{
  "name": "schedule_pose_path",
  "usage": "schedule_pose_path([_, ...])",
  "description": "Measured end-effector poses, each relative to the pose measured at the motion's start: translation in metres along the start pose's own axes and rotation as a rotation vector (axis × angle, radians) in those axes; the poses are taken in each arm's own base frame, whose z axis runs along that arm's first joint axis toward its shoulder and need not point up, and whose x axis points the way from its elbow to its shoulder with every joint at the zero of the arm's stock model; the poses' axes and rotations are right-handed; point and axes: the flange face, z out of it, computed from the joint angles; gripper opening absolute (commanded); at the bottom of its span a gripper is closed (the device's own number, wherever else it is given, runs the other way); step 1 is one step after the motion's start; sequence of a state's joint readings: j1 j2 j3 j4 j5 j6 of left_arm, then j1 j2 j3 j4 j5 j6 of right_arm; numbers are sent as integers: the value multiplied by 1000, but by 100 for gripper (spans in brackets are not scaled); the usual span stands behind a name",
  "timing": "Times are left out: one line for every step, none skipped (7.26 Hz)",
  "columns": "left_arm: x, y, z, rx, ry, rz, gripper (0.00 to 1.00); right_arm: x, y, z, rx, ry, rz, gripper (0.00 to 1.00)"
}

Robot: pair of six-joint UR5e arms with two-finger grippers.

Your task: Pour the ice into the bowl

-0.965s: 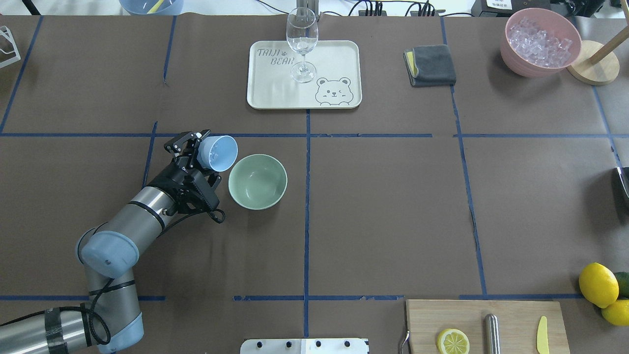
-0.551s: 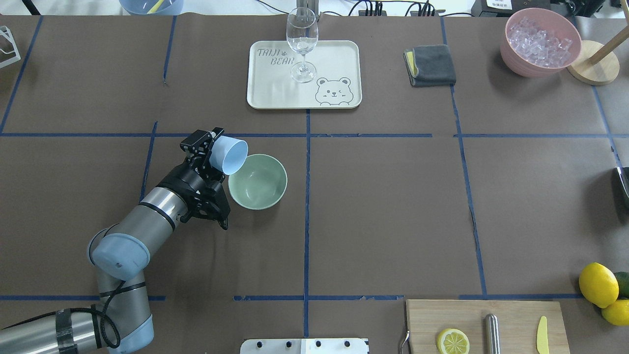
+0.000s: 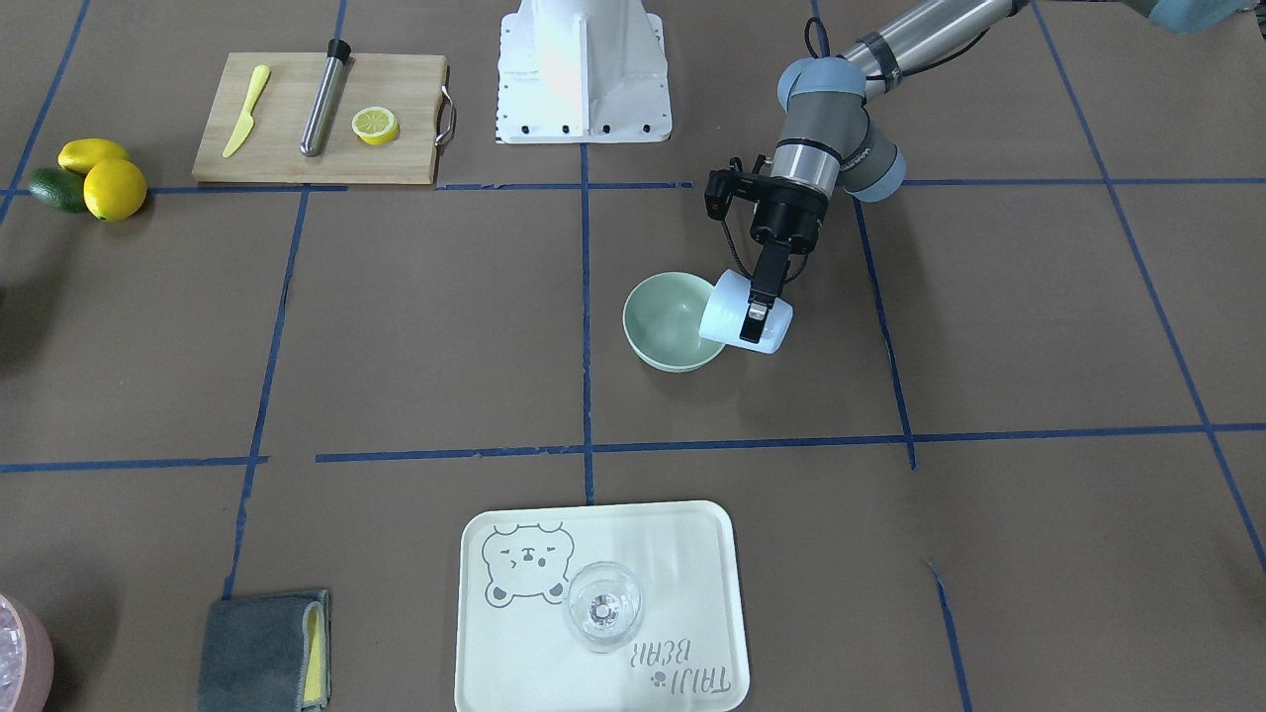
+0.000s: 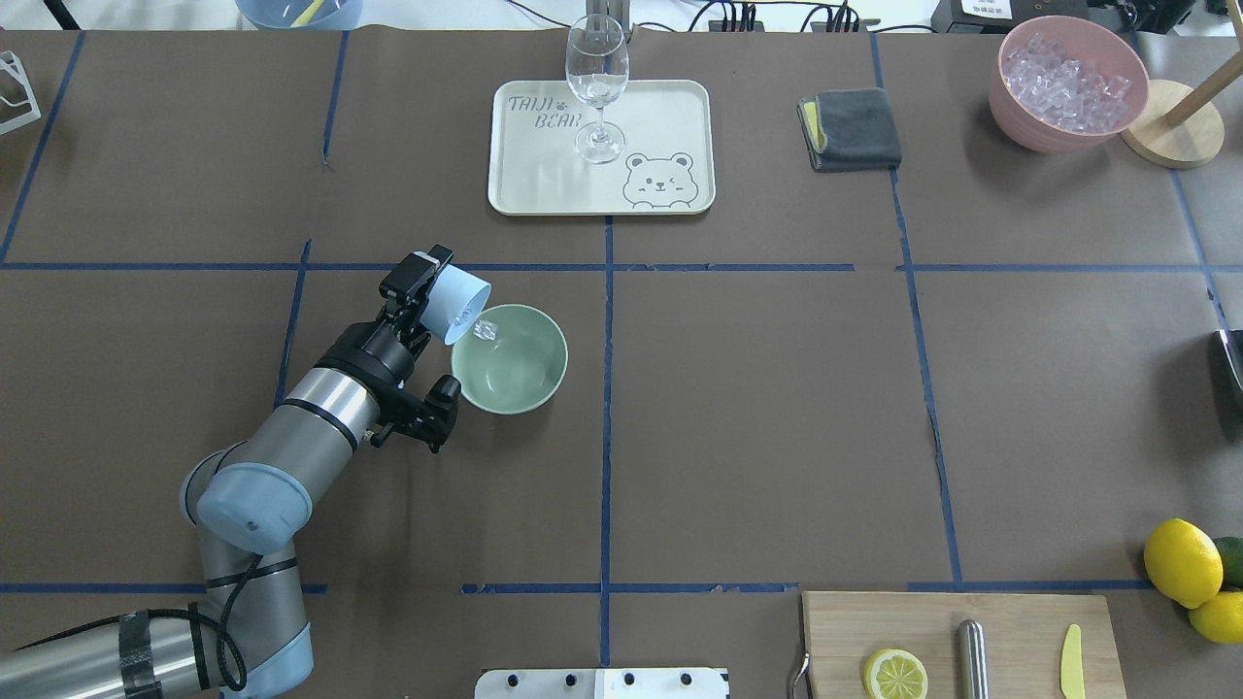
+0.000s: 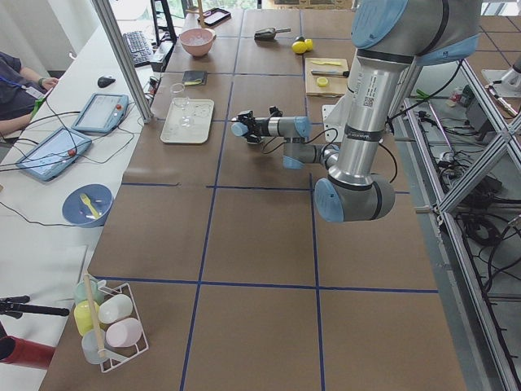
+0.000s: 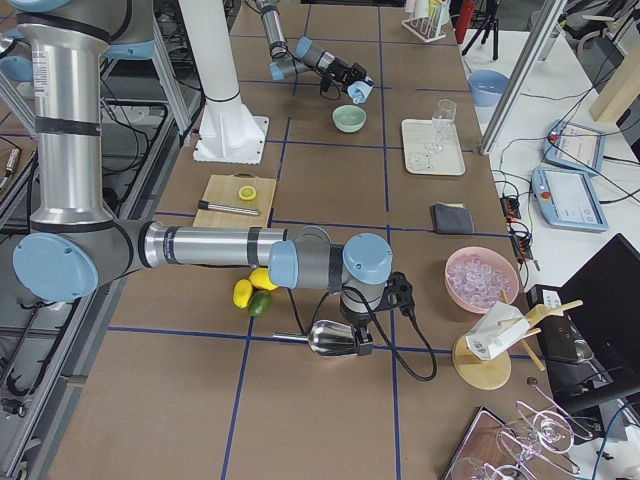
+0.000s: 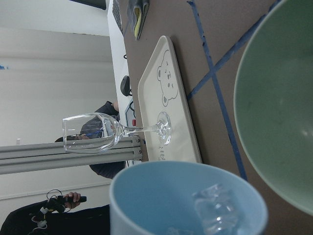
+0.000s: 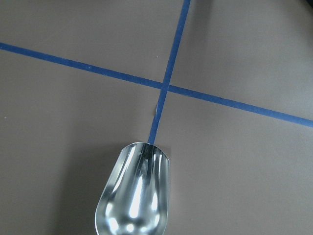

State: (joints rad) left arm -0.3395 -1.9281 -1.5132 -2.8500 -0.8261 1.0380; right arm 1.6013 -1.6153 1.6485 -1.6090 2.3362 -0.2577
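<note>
My left gripper (image 4: pixel 419 282) is shut on a light blue cup (image 4: pixel 458 299) and holds it tipped on its side over the left rim of the mint-green bowl (image 4: pixel 520 379). A clear ice cube (image 4: pixel 484 330) is at the cup's lip, over the bowl. In the left wrist view the ice (image 7: pixel 215 215) lies inside the cup (image 7: pixel 146 196), next to the bowl (image 7: pixel 279 103). In the front view the cup (image 3: pixel 727 318) overlaps the bowl's (image 3: pixel 665 321) rim. My right gripper (image 6: pixel 352 338) is far off at a metal scoop (image 8: pixel 134 196); I cannot tell whether it is shut.
A pink container (image 4: pixel 1015 107) full of ice stands at the back right. A wine glass (image 4: pixel 596 87) stands on a cream tray (image 4: pixel 670 116). A grey cloth (image 4: pixel 850 128) lies beside it. A cutting board (image 4: pixel 932 621) and lemons (image 4: pixel 1183 563) are at the near right.
My left gripper has moved toward the bowl and tipped the blue cup further. An ice cube now shows at the cup's lip over the bowl.
</note>
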Motion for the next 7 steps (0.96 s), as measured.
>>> schedule_pose_path([2, -1, 0, -5, 8, 59, 0, 2, 2, 0, 0, 0, 5, 100])
schedule_pose_path([3, -1, -1, -8, 15, 103, 0, 4, 5, 0, 1, -1, 10, 100])
schedule_pose_path([-1, -4, -1, -8, 16, 137, 0, 5, 7, 0, 2, -1, 14, 100])
schedule_pose_path([-2, -5, -2, -9, 19, 156, 0, 7, 8, -1, 3, -1, 18, 100])
schedule_pose_path([-3, -5, -2, -9, 21, 164, 0, 7, 10, 0, 2, -2, 21, 100])
schedule_pose_path([-4, -5, -2, -9, 21, 166, 0, 8, 11, 0, 2, -3, 22, 100])
schedule_pose_path([-5, -5, -2, -8, 20, 165, 0, 8, 11, 0, 2, -3, 22, 100])
